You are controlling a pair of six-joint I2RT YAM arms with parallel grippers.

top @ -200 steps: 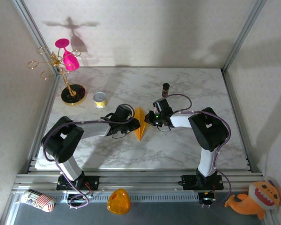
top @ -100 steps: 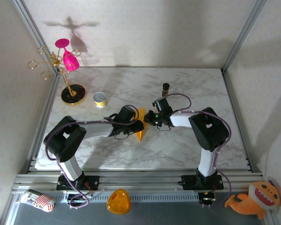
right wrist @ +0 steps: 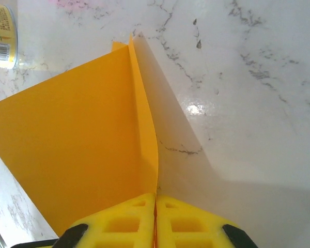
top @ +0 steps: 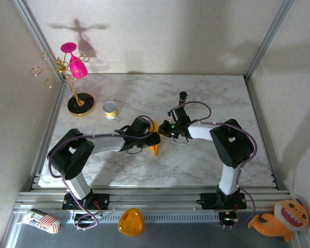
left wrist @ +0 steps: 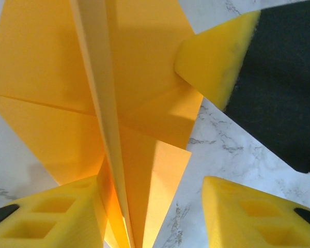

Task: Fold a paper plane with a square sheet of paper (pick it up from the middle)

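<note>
The square sheet of paper is now an orange-yellow paper plane (top: 155, 149) lying on the marble table (top: 206, 165) between my two grippers, its centre fold standing up as a ridge (left wrist: 101, 103). My left gripper (top: 149, 138) covers its left side and is open: in the left wrist view its fingers (left wrist: 46, 222) are set apart and the plane's narrow end (left wrist: 144, 196) lies between them, against the left finger. My right gripper (right wrist: 156, 199) is shut on the right wing's outer edge. The right gripper's yellow fingertip (left wrist: 212, 62) rests on the plane's wing.
A small yellow tin (top: 110, 109) stands at the back left, near a gold rack holding a pink glass (top: 75, 77). A small dark bottle (top: 183, 96) stands behind the right gripper. An orange plastic dome (top: 130, 222) and a plush toy (top: 279, 219) lie off the table's front edge.
My left gripper has slid right over the plane and its jaws have spread apart. The right gripper stays shut on the wing's edge.
</note>
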